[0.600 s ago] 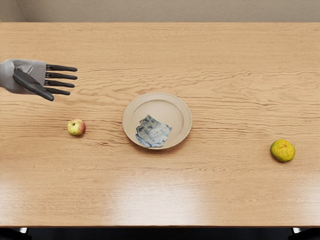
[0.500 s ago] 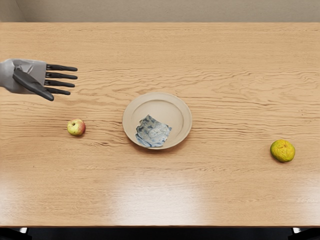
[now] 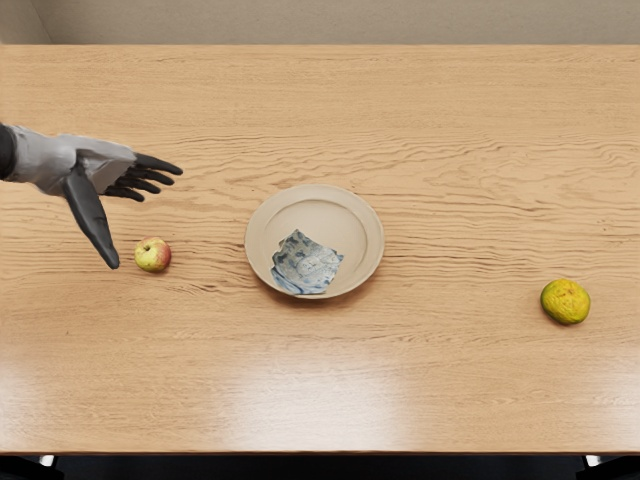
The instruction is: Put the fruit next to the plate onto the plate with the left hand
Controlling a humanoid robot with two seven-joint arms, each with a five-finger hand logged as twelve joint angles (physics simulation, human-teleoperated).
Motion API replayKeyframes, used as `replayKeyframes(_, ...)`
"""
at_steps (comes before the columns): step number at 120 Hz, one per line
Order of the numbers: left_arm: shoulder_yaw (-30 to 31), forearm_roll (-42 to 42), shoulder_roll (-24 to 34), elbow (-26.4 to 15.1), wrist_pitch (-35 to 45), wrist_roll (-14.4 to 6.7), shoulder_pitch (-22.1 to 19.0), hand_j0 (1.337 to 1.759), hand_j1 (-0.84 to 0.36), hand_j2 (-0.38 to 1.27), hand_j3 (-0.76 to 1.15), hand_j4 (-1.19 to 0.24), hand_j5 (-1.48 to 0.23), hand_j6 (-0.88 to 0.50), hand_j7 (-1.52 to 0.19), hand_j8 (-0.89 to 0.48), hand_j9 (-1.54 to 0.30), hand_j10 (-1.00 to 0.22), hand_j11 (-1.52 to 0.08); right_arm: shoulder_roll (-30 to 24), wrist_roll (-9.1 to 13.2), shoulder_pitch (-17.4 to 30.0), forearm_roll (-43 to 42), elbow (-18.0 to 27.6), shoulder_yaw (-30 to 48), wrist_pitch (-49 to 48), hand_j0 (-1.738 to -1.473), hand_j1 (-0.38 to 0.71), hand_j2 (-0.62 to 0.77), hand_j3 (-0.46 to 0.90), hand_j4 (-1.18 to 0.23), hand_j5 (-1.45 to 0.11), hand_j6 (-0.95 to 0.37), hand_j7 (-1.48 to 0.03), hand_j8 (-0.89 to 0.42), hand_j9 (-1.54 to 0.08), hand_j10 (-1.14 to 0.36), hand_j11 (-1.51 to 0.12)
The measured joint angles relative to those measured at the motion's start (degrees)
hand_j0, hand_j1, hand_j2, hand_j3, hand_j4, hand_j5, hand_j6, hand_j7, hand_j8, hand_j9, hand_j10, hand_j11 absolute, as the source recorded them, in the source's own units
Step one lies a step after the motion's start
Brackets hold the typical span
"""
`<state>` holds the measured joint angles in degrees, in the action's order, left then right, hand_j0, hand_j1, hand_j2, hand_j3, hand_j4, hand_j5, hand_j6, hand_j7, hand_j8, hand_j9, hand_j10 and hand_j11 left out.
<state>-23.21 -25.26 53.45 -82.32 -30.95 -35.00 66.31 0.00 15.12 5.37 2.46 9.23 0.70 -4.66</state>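
A small red-and-yellow apple [image 3: 153,254] lies on the table just left of the beige plate [image 3: 355,215], which has a blue-and-white patterned patch in its bowl. My left hand [image 3: 128,205] comes in from the left edge and hovers above and slightly left of the apple. Its fingers [image 3: 152,175] are spread toward the plate and the thumb points down beside the apple without touching it. The hand holds nothing. The right arm is out of view.
A yellow-green citrus fruit [image 3: 565,301] sits far to the right near the table's right side. The wooden table [image 3: 450,120] stretches wide around the plate, and its front edge runs along the bottom of the view.
The left hand has moved right and down toward the apple and rotated, so the thumb now hangs down beside the fruit. The apple, plate and citrus have not moved.
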Motion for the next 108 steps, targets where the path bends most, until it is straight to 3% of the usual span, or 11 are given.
replayKeyframes(21,0.5,-17.96,-3.72,-6.27,12.24,0.0,-3.91,1.658,0.32,0.0,0.0,-0.03,-0.03,-0.03,-0.03,-0.03,-0.03,-0.03,-0.03,0.0,0.0,-0.15,0.0,0.0,0.0,0.0,-1.658,-0.35,0.0,0.0,0.0,0.0,0.0,0.0,0.0,0.0,0.0,0.0)
replayKeyframes(37,1.56,-27.49,-6.84,-8.44,19.82,0.0,-6.45,1.658,0.32,0.01,0.0,-0.03,-0.03,-0.03,-0.03,-0.03,-0.03,-0.03,-0.03,0.0,0.0,-0.22,0.0,-0.05,0.0,0.0,-1.658,-0.35,0.0,0.0,0.0,0.0,0.0,0.0,0.0,0.0,0.0,0.0)
replayKeyframes(80,12.81,-32.86,-10.62,-12.45,34.86,0.0,-6.46,1.658,0.32,0.01,0.0,-0.03,-0.04,-0.03,-0.04,-0.03,-0.04,-0.03,-0.04,0.0,0.0,-0.58,0.0,-0.09,0.0,0.05,-1.658,-0.35,0.0,0.0,0.0,0.0,0.0,0.0,0.0,0.0,0.0,0.0)
replayKeyframes(108,17.64,-36.33,-11.93,-10.86,43.01,0.0,-7.67,1.658,0.31,0.01,0.0,-0.04,-0.04,-0.04,-0.04,-0.04,-0.04,-0.03,-0.04,0.0,0.0,-0.62,0.0,-0.09,0.0,0.04,-1.658,-0.35,0.0,0.0,0.0,0.0,0.0,0.0,0.0,0.0,0.0,0.0)
